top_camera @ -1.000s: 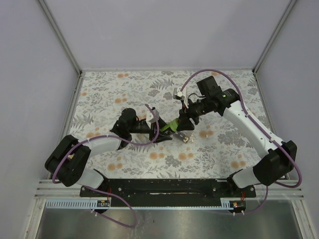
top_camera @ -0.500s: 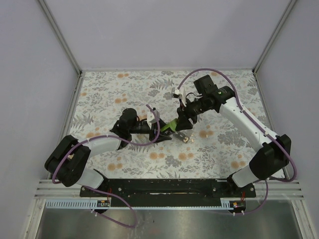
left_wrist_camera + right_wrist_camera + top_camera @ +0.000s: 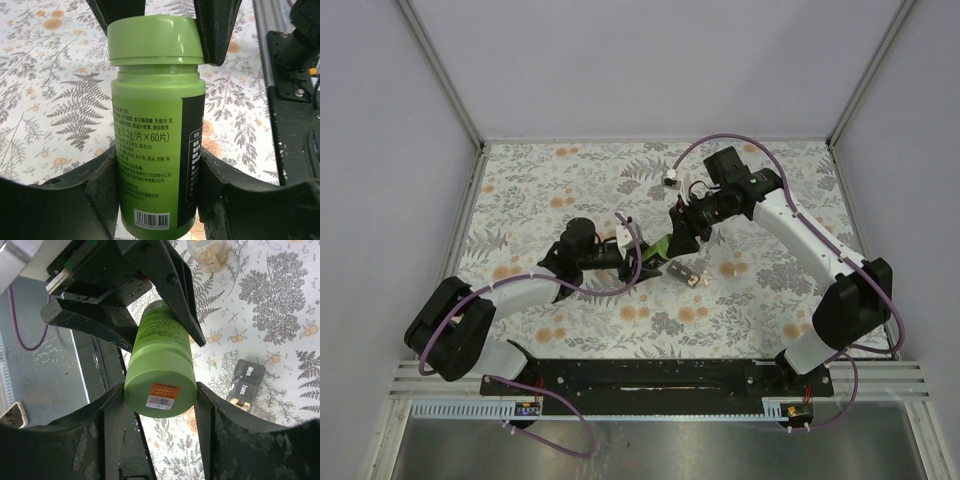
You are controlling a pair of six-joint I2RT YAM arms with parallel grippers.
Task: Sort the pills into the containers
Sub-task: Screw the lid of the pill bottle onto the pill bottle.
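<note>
Floral-printed worktop [image 3: 540, 190], matte, leaf-and-blossom pattern. Raised over it, glossy green cylindrical plastic pill bottle [image 3: 155, 115]: left gripper [image 3: 156, 167] jaws clamp the labelled body, right gripper [image 3: 159, 395] jaws clasp the smooth rounded cap. On the worktop nearby, smoky segmented pill organiser [image 3: 245, 382].

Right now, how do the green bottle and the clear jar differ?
The bottle is opaque green; the jar is clear, showing amber contents. The bottle is gripped by the left tool and right tool; the jar sits on the table, untouched. Both are round.
</note>
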